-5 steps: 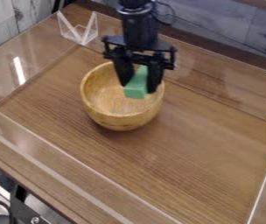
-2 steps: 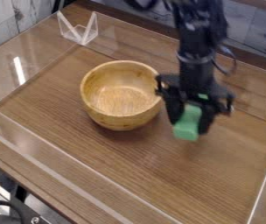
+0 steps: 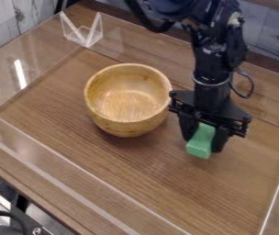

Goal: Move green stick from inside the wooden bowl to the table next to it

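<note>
Your gripper (image 3: 206, 134) has its jaws clamped on the green stick (image 3: 201, 142), pointing straight down. The stick sits low over the table (image 3: 129, 179), just right of the wooden bowl (image 3: 128, 98), outside it.

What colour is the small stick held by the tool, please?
Bright green, shown clearly in the camera view.

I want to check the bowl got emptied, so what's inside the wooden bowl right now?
Nothing shows inside the wooden bowl; its near inner wall is hidden by the rim. The green stick is outside, in the claw.
</note>
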You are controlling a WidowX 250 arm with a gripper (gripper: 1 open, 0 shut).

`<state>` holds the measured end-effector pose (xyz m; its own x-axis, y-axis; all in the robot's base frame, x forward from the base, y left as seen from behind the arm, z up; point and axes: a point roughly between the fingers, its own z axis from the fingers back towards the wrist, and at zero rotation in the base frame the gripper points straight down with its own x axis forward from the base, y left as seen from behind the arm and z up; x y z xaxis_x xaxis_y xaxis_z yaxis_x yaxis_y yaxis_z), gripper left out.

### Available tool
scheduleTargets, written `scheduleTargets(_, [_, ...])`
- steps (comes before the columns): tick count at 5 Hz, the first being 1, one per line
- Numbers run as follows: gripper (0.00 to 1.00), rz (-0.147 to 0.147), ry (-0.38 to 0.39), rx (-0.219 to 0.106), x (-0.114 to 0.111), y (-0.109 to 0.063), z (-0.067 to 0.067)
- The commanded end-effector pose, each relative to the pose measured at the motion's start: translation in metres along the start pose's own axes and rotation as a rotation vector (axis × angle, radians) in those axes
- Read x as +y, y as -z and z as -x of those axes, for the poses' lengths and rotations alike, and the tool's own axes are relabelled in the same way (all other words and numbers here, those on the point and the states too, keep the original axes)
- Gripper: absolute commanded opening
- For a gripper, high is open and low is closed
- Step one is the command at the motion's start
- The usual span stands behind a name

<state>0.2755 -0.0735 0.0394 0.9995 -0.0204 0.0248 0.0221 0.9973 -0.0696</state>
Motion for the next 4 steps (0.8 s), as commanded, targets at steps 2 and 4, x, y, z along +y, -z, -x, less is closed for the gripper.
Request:
scheduleTargets(2, [0.0, -0.023, 0.047, -0.023, 0.0113, -0.0081, -0.007])
scheduleTargets(4, [0.0, -0.032, 0.067, -0.02, 0.014, -0.0067, -0.009])
